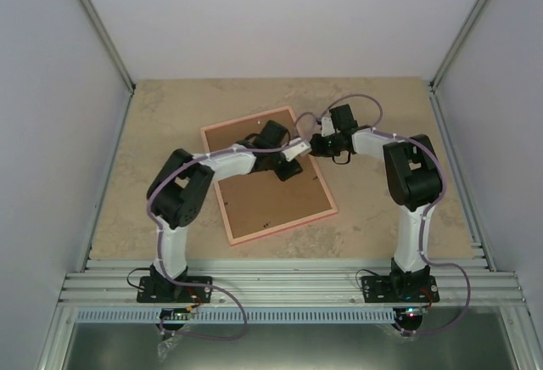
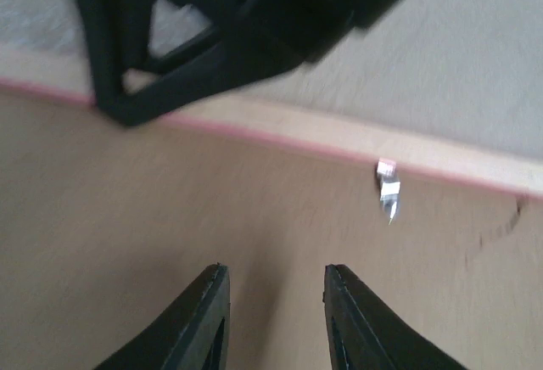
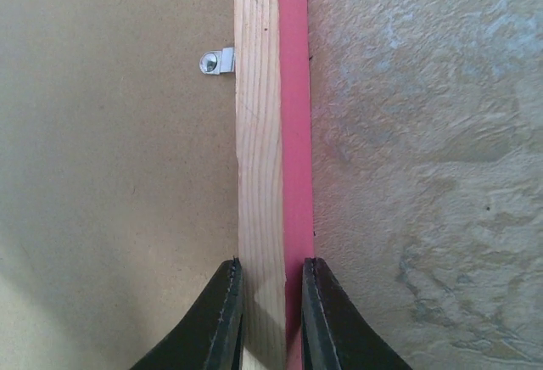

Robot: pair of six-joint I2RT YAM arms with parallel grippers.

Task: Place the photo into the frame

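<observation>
- The thin pink rectangular frame lies back-up on the table, right fingers pinching its rail (hold steady).
- Lift the plain brown backing board squarely with the open left fingers; photo unseen.

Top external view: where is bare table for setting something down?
Bare table between the frame and the back wall, and along the left wall. Crowded at the frame's far right edge, where left arm and right arm meet.
</observation>
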